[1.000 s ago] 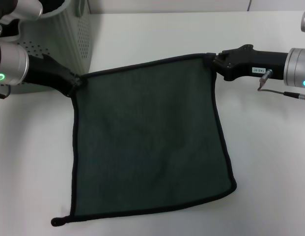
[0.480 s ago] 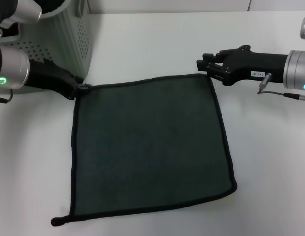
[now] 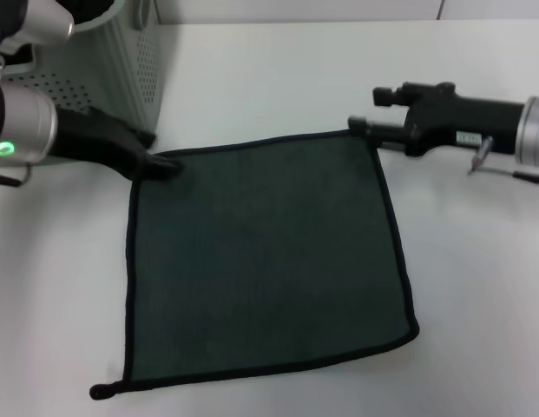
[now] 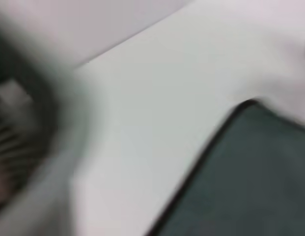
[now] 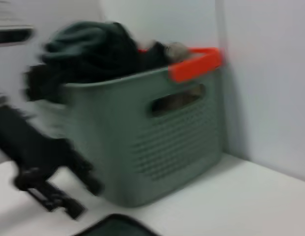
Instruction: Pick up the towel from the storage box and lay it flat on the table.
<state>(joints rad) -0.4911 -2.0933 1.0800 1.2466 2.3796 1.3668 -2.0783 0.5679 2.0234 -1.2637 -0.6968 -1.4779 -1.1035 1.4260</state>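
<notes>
Fingers of the left gripper [image 3: 167,165] hover open above the far left corner of the plush dark green towel [image 3: 265,261]. Just off the far right corner, the right gripper [image 3: 363,128] stands parted, holding nothing. Black-piped and square, the towel lies flat on the smooth white table [image 3: 278,78], beside the perforated grey-green storage box [image 5: 142,132].

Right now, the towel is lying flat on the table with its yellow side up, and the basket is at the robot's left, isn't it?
Not quite: the towel lies flat on the table dark green side up, as the head view shows. The basket is indeed at the robot's left.
</notes>
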